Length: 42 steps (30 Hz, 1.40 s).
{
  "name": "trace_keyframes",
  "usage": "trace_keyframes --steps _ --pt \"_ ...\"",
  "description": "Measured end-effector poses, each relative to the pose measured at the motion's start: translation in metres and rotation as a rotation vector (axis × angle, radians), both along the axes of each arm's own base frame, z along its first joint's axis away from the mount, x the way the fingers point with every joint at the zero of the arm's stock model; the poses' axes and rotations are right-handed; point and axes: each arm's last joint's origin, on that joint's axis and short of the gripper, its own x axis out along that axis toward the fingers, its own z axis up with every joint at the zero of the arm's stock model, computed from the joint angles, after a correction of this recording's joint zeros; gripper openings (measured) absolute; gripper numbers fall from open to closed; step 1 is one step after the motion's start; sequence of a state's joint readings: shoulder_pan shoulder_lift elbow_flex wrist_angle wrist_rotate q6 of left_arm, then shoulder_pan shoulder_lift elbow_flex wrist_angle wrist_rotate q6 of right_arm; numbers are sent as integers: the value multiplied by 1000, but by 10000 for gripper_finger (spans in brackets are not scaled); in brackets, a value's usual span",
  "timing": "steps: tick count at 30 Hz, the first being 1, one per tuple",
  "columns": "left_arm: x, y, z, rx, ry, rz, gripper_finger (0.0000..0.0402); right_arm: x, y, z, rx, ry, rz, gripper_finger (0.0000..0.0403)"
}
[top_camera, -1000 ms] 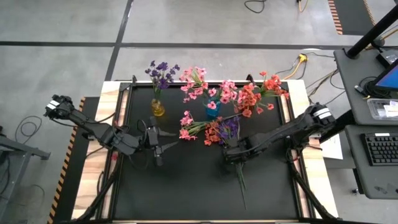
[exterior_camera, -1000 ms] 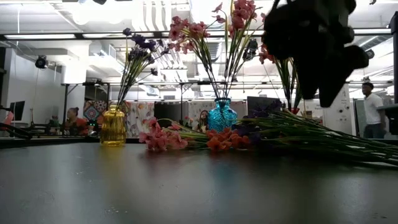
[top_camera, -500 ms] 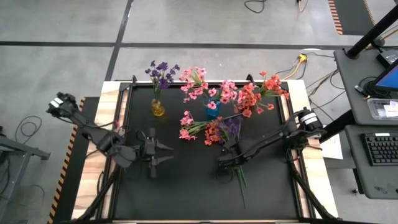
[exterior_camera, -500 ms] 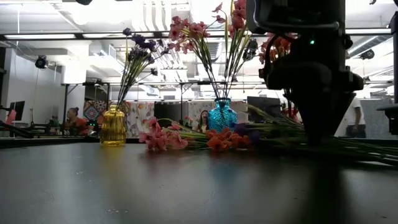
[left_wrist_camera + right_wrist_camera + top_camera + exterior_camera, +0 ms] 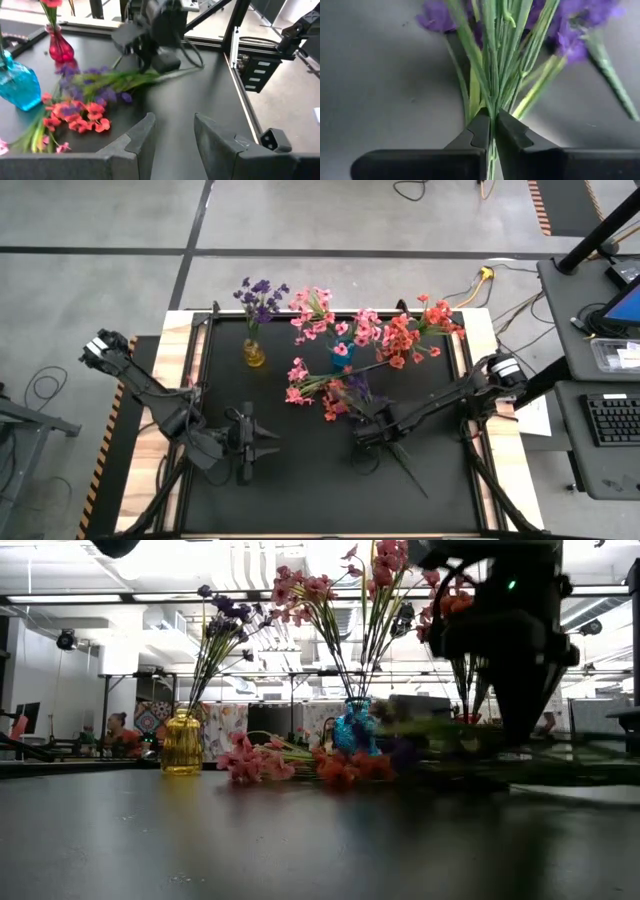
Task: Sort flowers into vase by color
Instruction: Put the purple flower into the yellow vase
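Loose flowers lie at the table's middle: a pink sprig (image 5: pixel 297 380), a coral sprig (image 5: pixel 333 406) and a purple sprig (image 5: pixel 356 390) whose long green stems (image 5: pixel 410 475) run toward the near right. My right gripper (image 5: pixel 372 430) stands over these stems, shut on them. My left gripper (image 5: pixel 262 446) hovers open to the left, above bare mat, its fingers (image 5: pixel 145 132) with nothing between them. At the back stand a yellow vase (image 5: pixel 254 356) with purple blossoms, a blue vase (image 5: pixel 341 360) with pink ones and a red vase (image 5: pixel 60 47) with coral ones. My right gripper pinches the purple sprig's bundle of thin green stems (image 5: pixel 492 107) between its two fingertips (image 5: pixel 480 131), part-way down from the blossoms. The fingers come from above, pointing down. The blossom end (image 5: pixel 437 17) lies by the pile; whether the stems are clear of the mat I cannot tell.
A black mat (image 5: pixel 300 500) covers the table, bare along its near half. Upright frame posts stand at the table's edges (image 5: pixel 231 35). A desk with a keyboard (image 5: pixel 612 420) is off to the right. People show in the room beyond (image 5: pixel 117 728).
My right gripper has sunk onto the purple sprig's stems and shut on them. The sprig has turned, its stem end swinging toward the right edge, and the loose blossoms have slid a little left. My left gripper has moved toward the near edge, lower, rolling its wrist.
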State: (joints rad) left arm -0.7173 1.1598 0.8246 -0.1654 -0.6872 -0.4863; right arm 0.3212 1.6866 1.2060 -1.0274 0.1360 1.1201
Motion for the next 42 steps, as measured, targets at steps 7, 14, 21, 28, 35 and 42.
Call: trace_keyframes --steps 7,14,21,28,35,42 --pt "5 -17 -18 -51 44 5 120 -19 0 38 -27 -96 72 14" --pt "19 -35 -35 -87 30 2 120 -39 7 74 -59 -249 244 13" --pt "30 -45 -45 -118 -4 0 120 -42 26 94 -46 -485 443 13" --pt "41 -56 -51 -118 -80 -28 120 -28 44 87 -107 -759 636 13" --pt "50 -64 -58 -91 -141 -51 120 -22 42 73 -269 -915 586 13" --pt "47 -67 -57 -97 -143 -62 120 -46 26 47 -199 -554 357 13"
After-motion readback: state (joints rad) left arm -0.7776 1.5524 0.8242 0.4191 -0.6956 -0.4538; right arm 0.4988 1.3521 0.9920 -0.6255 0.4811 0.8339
